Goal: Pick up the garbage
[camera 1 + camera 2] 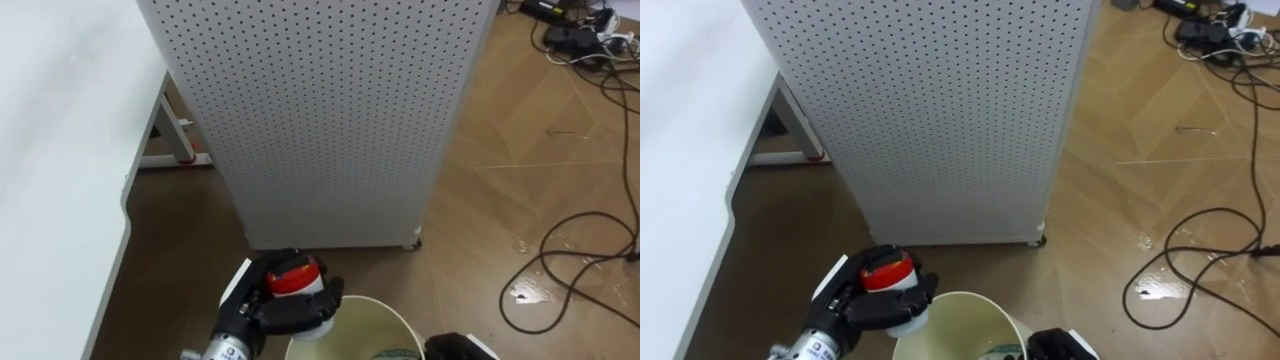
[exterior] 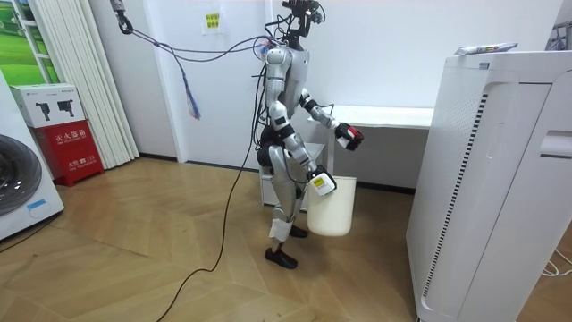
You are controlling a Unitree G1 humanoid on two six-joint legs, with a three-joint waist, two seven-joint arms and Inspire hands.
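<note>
My left hand (image 1: 283, 308) is shut on a small white container with a red top (image 1: 294, 276), held just above the left rim of a cream waste bin (image 1: 385, 312). Something lies inside the bin, too small to make out. My right hand (image 1: 458, 347) is at the bin's right rim. In the room view the right hand (image 2: 322, 183) carries the bin (image 2: 332, 207) off the floor at hip height. The left hand (image 2: 347, 137) is raised in front of my chest with the red-topped container.
A tall white perforated cabinet (image 1: 330, 120) stands right in front of me. A white table (image 1: 60, 150) runs along my left. Dark cables (image 1: 570, 270) loop across the wood floor at the right. A washing machine (image 2: 22, 183) stands at the room view's left.
</note>
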